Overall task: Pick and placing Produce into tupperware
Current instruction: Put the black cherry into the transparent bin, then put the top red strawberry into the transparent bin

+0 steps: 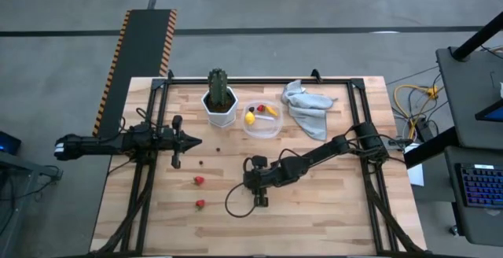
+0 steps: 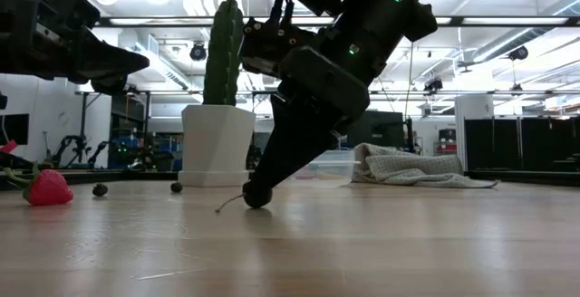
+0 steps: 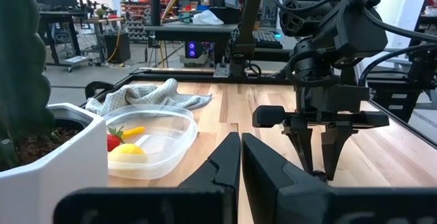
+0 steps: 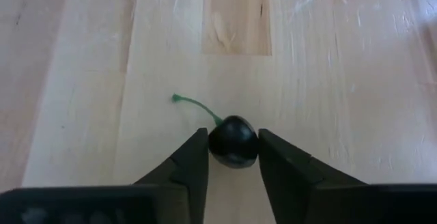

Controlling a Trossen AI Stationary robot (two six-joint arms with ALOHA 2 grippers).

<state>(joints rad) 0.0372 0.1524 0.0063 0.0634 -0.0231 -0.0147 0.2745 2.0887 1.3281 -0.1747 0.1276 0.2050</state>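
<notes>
Pale wooden desk [image 1: 314,211] in a workshop hall; no legible writing or labels in view.

- Right hand [image 4: 232,157]: down at the desk, fingers closed against both sides of a dark cherry [image 4: 233,141] with a green stem.
- Left hand [image 3: 240,162]: shut, empty, well apart from the right hand.
- Tupperware [image 1: 262,119]: beyond the right hand, beside the cactus pot [image 1: 221,108], holding a lemon [image 1: 250,118], a red berry and a yellow-orange stick.
- Two strawberries [image 1: 199,181]: loose on the desk near the right hand.

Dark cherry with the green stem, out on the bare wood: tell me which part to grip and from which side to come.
Grip the dark cherry across its round body, coming down from above. It lies on the table with its thin stem trailing off to one side, too slight to hold. The right gripper already brackets the body this way, stem clear of the fingers.
</notes>
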